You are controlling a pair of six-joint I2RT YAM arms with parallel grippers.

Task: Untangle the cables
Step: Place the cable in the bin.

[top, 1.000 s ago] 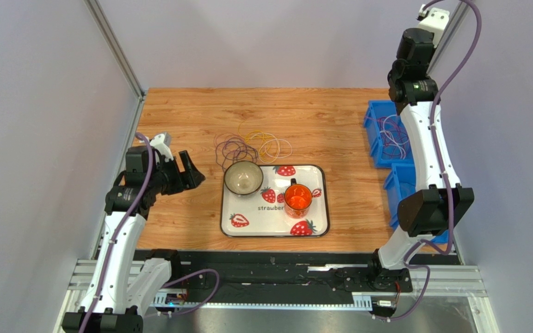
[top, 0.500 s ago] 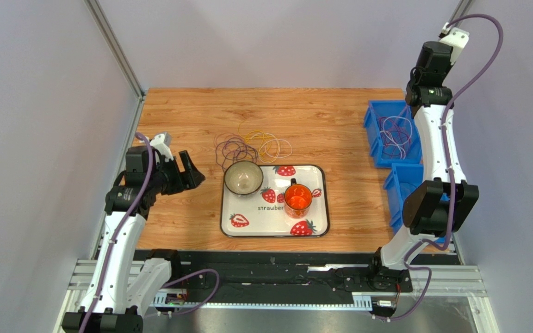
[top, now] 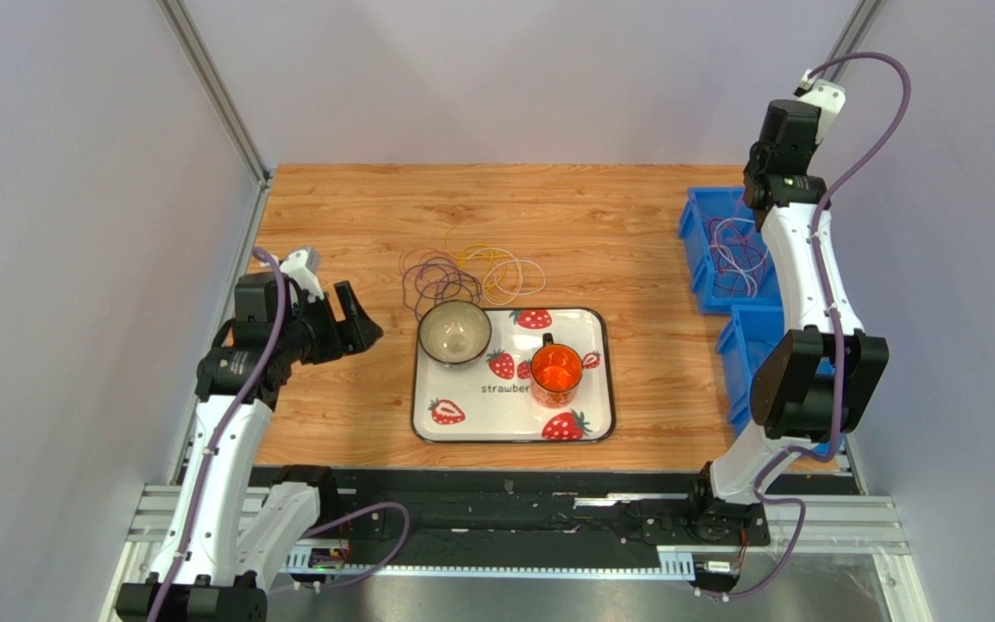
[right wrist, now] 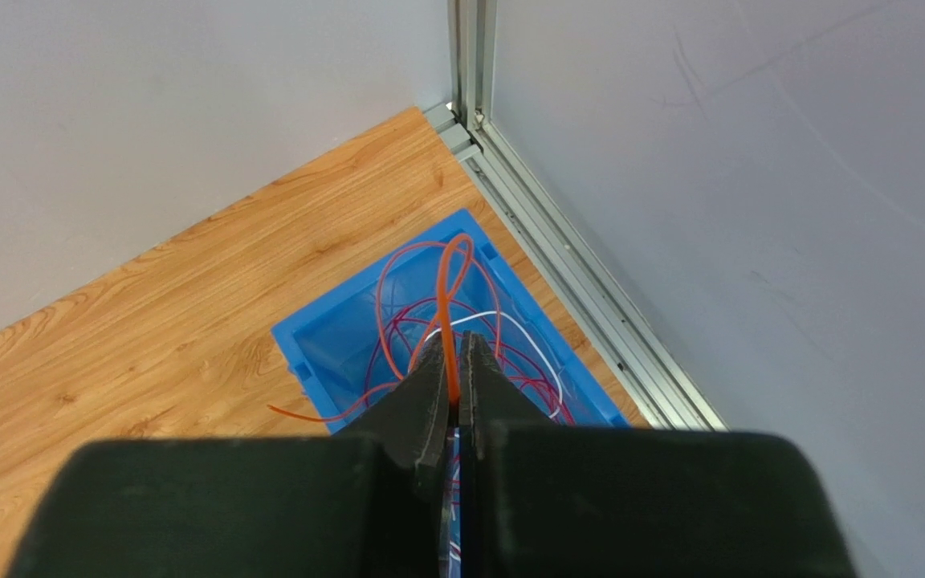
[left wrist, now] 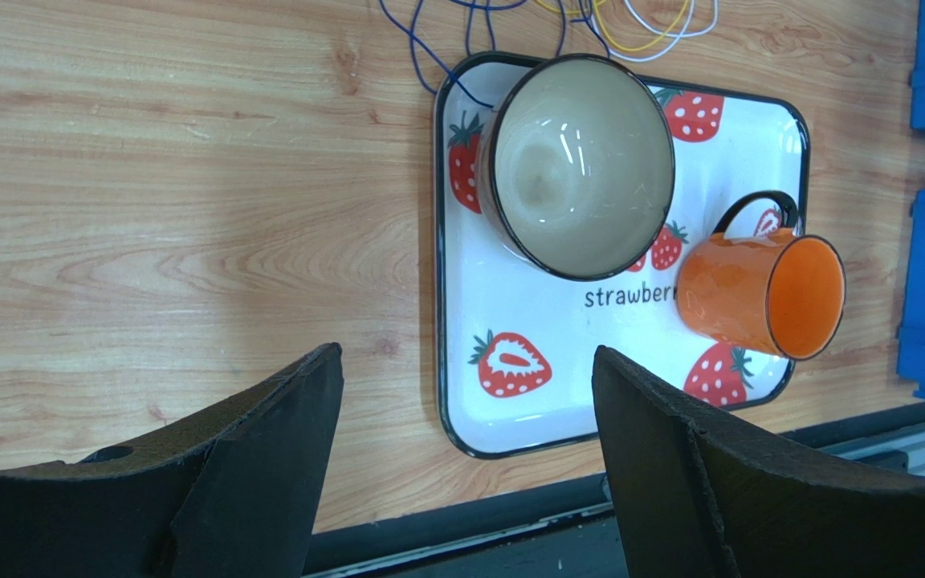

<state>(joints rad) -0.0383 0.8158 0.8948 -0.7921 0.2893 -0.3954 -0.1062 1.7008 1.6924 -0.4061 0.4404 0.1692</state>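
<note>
Setting: wooden table (top: 334, 207) inside plain grey walls, with 2 arms bolted at its near edge. Item 1: strawberry-print tray (top: 594, 376) near the centre, holding 1 cream bowl (top: 454, 333) and 1 orange mug (top: 556, 372). Item 2: tangled cables (top: 470, 275), purple and yellow loops lying on the wood just behind the bowl, some touching the tray's far rim. Item 3: 2 blue bins at the right edge, the far bin (top: 695, 220) already holding several loose loops. Item 4: left gripper (left wrist: 467, 361), fingers spread wide and holding nothing, hovering left of the tray. Item 5: right gripper (right wrist: 455, 361), raised high over the far bin, jaws pressed together on 1 orange cable (right wrist: 449, 301) whose loop hangs above the bin's contents. Change over the last second: the right wrist has swung out to the right and then settled back lower over the far bin. The left arm and the pile on the table have not moved. Reading: 1 separated cable appears ready for release into the bin, and the tangle behind the bowl is untouched, so most of the sorting probably remains.
</note>
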